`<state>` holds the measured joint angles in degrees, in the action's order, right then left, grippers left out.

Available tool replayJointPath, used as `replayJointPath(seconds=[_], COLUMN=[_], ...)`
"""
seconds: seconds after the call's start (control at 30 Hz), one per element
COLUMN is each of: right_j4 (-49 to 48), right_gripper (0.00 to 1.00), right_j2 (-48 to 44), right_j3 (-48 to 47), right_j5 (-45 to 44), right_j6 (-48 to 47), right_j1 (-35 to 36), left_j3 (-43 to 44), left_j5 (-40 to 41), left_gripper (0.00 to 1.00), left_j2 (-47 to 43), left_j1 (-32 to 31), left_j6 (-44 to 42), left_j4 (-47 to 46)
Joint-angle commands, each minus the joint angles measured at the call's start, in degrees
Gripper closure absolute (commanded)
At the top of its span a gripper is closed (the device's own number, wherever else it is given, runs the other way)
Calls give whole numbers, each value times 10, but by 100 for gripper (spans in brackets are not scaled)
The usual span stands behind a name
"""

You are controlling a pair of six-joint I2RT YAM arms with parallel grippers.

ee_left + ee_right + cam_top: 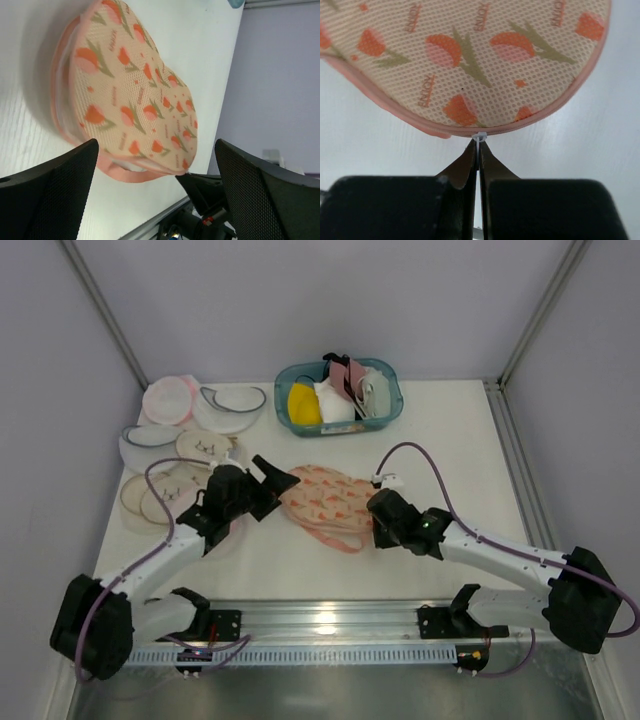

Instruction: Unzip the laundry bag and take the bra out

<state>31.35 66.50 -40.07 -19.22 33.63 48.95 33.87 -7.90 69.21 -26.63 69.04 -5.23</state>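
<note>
The laundry bag (325, 502) is mid-table, bulging and bent, cream mesh with orange tulip print and pink zipper trim; it fills the left wrist view (125, 85) and the top of the right wrist view (470, 55). My left gripper (272, 485) is open just off the bag's left lobe, its wide-spread fingers (60, 185) holding nothing. My right gripper (375, 508) is at the bag's right edge, shut on the small white zipper pull (479, 136). A slit along the bag's near edge (120, 166) shows pale material inside. The bra is hidden.
A teal basket (385, 415) of garments stands at the back centre. Several round white and pink mesh pouches (165, 400) lie at the back left, close behind my left arm. A metal rail (330, 625) runs along the near edge.
</note>
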Motion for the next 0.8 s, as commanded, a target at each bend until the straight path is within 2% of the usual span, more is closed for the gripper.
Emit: replayJointPath(seconds=[0.0,0.03,0.07,0.2,0.33,0.57,0.77], right_j4=[-104,-147,-168,-249,-288,-305,-309], right_gripper=[96,96,96,96,96,96,96], right_j2=[-10,-11,-9,19,55,117,133], right_j3=[11,14,18,12,-7,-45,-58], right_j5=[139,174,262,394,435,443,443], right_j6=[-44,-50,-56,-61,-64,-68,-64], right_j1=[0,0,1,6,18,37,49], left_j3=[-35,-44,-62,-108,-111,-78,-36], left_j5=[45,45,40,7,-5,-26,-22], left_gripper=[0,1,1,1,1,1,1], left_j2=[-115,-136,-158,-238,-247,-117,-11], left_j1=[-8,-9,-10,-17,-48,-97,-121], left_j6=[12,13,19,67,98,127,128], left_j4=[108,147,162,163,132,-4,-57])
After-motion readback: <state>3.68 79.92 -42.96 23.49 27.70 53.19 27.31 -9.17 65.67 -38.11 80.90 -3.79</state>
